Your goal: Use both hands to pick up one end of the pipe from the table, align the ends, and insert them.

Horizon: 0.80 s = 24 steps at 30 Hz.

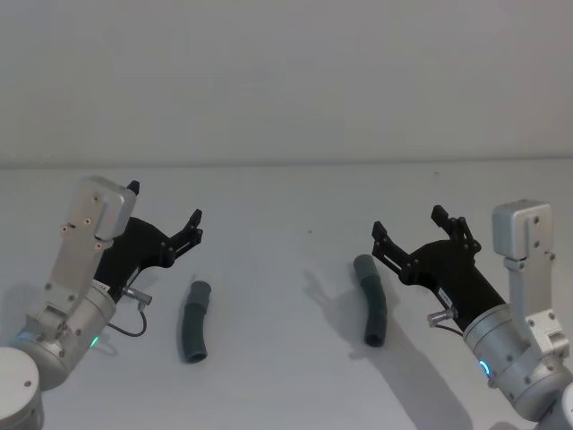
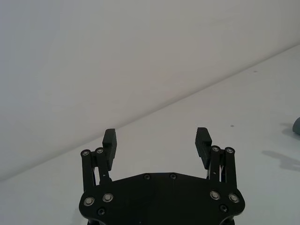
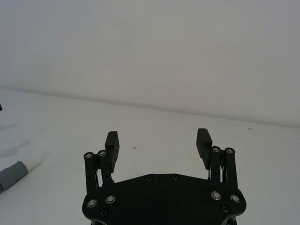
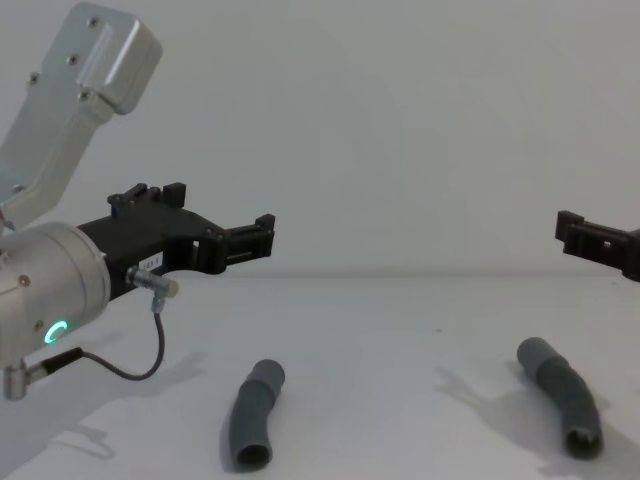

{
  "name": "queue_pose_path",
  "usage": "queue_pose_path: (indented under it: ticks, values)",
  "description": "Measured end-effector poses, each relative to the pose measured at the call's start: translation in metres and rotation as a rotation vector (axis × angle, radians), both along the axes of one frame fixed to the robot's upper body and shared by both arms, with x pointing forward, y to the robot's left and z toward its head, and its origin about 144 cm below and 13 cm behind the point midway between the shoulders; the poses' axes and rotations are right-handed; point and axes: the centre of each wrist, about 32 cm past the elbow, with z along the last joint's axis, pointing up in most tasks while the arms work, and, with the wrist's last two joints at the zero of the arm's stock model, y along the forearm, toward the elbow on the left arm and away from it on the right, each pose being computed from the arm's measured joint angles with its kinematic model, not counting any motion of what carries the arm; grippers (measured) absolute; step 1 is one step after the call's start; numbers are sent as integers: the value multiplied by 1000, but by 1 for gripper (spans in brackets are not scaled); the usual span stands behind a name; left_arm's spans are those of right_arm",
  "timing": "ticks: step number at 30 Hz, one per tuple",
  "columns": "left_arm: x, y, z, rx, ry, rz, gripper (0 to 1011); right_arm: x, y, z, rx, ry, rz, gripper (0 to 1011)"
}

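Observation:
Two curved dark grey pipe pieces lie apart on the white table (image 1: pixel 286 206). The left piece (image 1: pixel 194 321) (image 4: pixel 255 415) lies just right of and nearer than my left gripper (image 1: pixel 166 206) (image 4: pixel 220 215), which hovers open and holds nothing. The right piece (image 1: pixel 371 300) (image 4: pixel 562 393) lies just left of and below my right gripper (image 1: pixel 409 224) (image 4: pixel 575 230), which is also open, with nothing in it. In the wrist views both sets of jaws stand wide apart, left (image 2: pixel 157 140) and right (image 3: pixel 158 140). A grey pipe end with a white tip (image 3: pixel 16 171) shows in the right wrist view.
The table runs back to a plain white wall (image 1: pixel 286 81). A thin black cable (image 4: pixel 130 370) loops under the left wrist. White tabletop lies between the two pipe pieces. Another grey pipe end (image 2: pixel 296 125) shows at the edge of the left wrist view.

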Motion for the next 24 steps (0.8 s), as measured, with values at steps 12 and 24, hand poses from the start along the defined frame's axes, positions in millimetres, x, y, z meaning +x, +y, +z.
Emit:
queue_pose_path:
  ticks: [12,24]
  values:
    - [0,0,0,0,0,0,1001,0,0,0,0,0,0,1002]
    - [0,0,0,0,0,0,1001,0,0,0,0,0,0,1002]
